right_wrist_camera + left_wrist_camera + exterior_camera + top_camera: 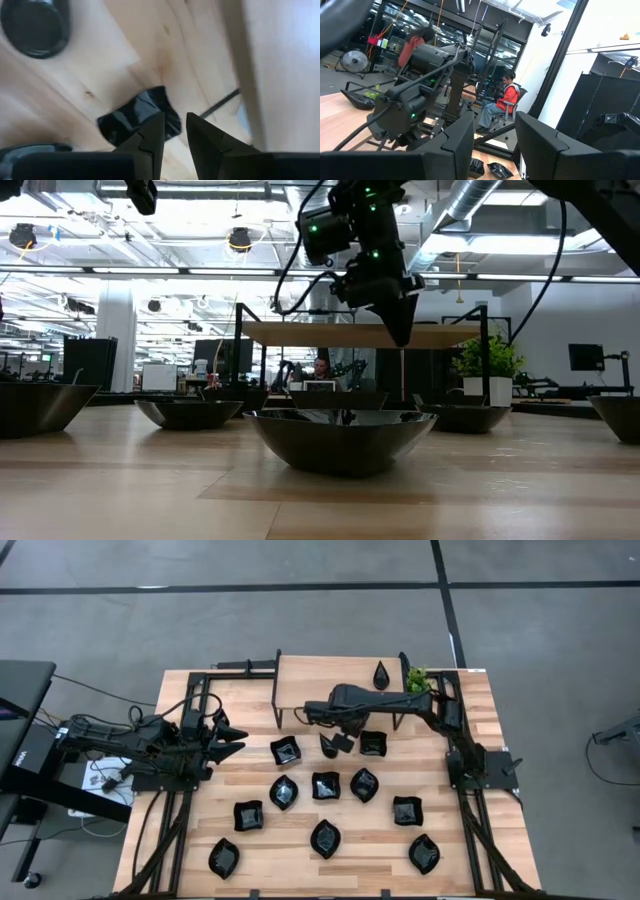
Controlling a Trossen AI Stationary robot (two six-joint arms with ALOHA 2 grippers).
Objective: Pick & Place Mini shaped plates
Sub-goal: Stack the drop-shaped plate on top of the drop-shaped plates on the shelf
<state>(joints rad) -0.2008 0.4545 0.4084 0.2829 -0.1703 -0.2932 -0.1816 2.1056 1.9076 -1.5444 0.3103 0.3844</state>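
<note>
The right gripper (335,743) sits a bit above the middle of the overhead frame, just below the raised wooden shelf (320,680), and its fingers (150,135) are partly open with no plate between them. In the right wrist view a small black plate rests on the table below the fingertips. From table level the same gripper shows up near the top centre, pointing down in front of the shelf.

Most of the mini shaped plates (325,785) are spread over the lower half of the overhead frame: a loose cluster of squares and leaf shapes from centre down to near the bottom edge. One teardrop plate (382,673) sits alone up on the shelf, next to a small green plant (417,678).

The left gripper (232,741) is parked at the left edge of the table, fingers spread apart with nothing between them. In the left wrist view a person in an orange top (507,97) is sitting in the room behind.
</note>
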